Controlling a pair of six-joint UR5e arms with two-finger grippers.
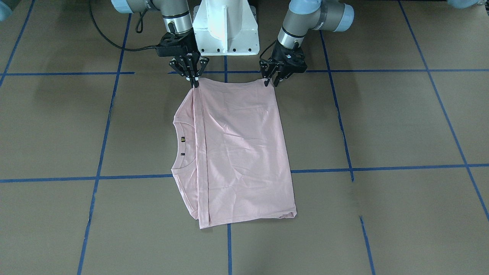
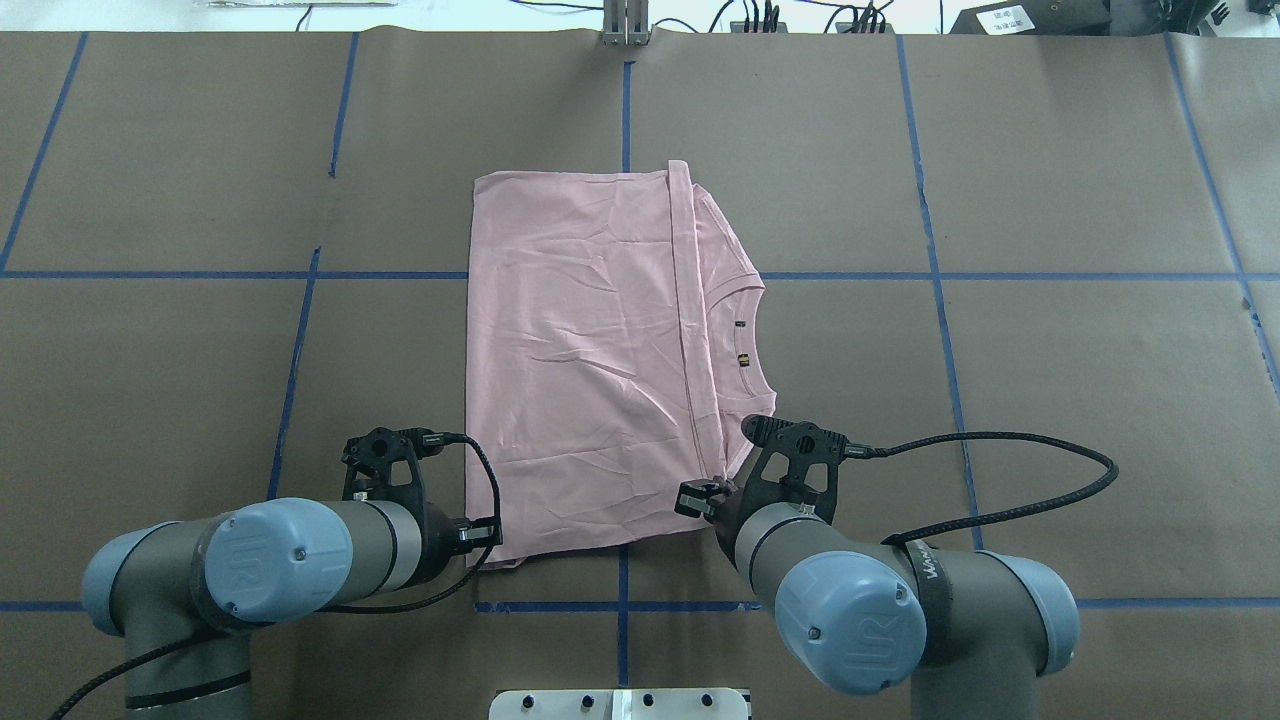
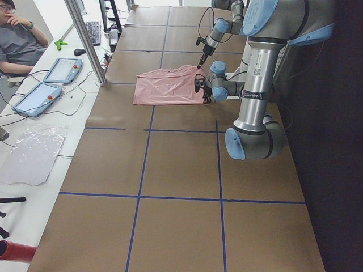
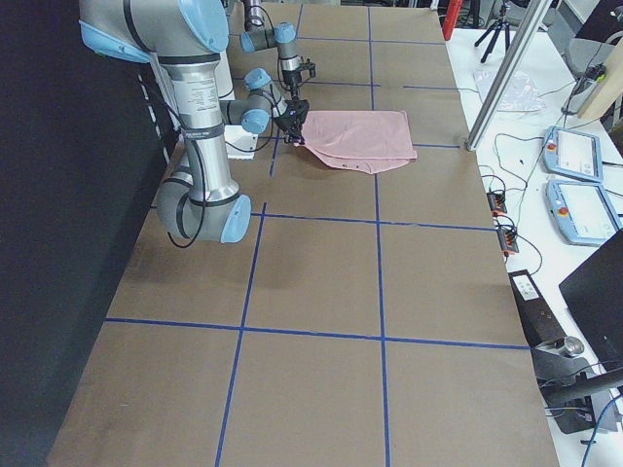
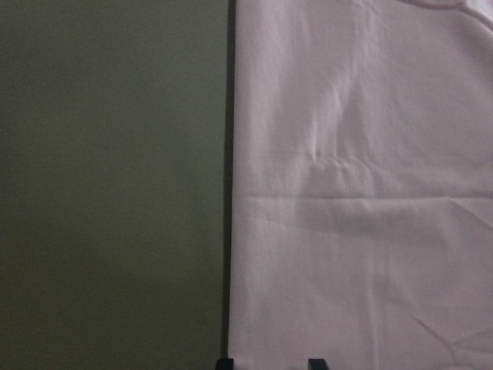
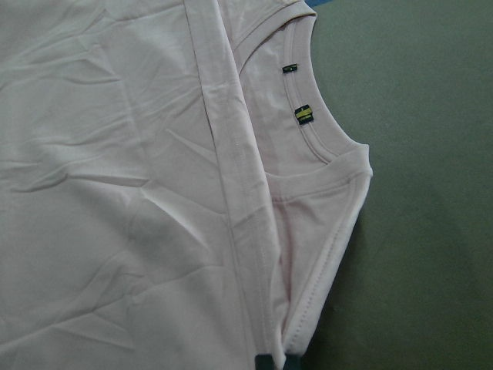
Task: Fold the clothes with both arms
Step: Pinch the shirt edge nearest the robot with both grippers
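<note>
Light, limp pale pink T-shirt (image 2: 580, 350) lies part-folded mid-bench (image 2: 1050, 400), collar (image 6: 323, 146) to the right; right gripper (image 1: 194, 82) is pinched on its near-right hem corner, left gripper (image 1: 270, 82) sits spread astride the near-left corner, so lift both corners evenly.

Even bright light, soft shadows; left wrist view dim, blurry.

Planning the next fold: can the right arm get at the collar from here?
Probably yes. The collar lies uncovered at the T-shirt end nearest the right gripper, only flat fabric between.
</note>
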